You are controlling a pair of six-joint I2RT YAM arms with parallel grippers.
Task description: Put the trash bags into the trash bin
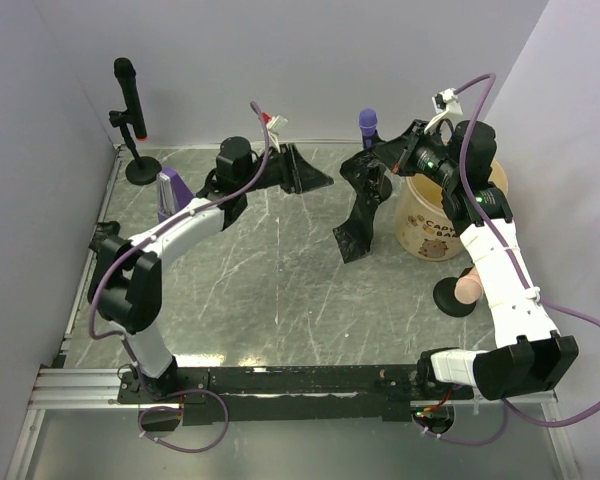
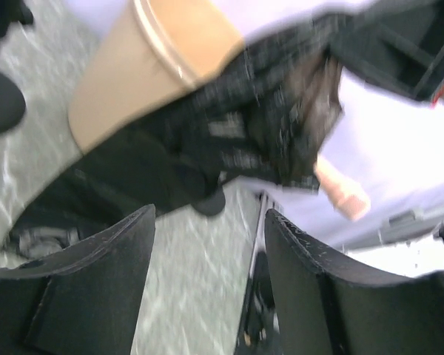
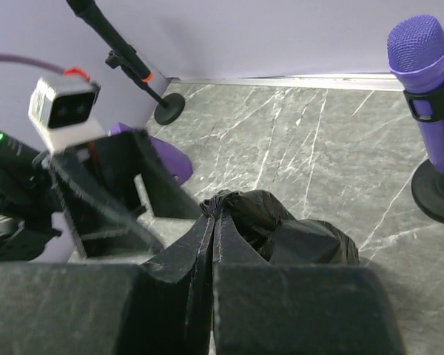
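Note:
A black crinkly trash bag (image 1: 358, 225) hangs from my right gripper (image 1: 378, 168), its lower end reaching the table just left of the tan trash bin (image 1: 435, 225). In the right wrist view the right gripper (image 3: 220, 222) is shut on the bag's bunched top (image 3: 281, 225). My left gripper (image 1: 298, 170) stands open at the back middle, left of the bag and apart from it. The blurred left wrist view shows the left gripper (image 2: 207, 251) with only floor between its fingers, and the trash bag (image 2: 266, 126) and bin (image 2: 133, 66) ahead.
A black microphone on a stand (image 1: 130, 110) is at the back left. A purple one (image 1: 368, 125) stands behind the bag and a purple object (image 1: 170, 190) lies by my left arm. A beige microphone on a round base (image 1: 465, 288) sits in front of the bin. Walls close three sides.

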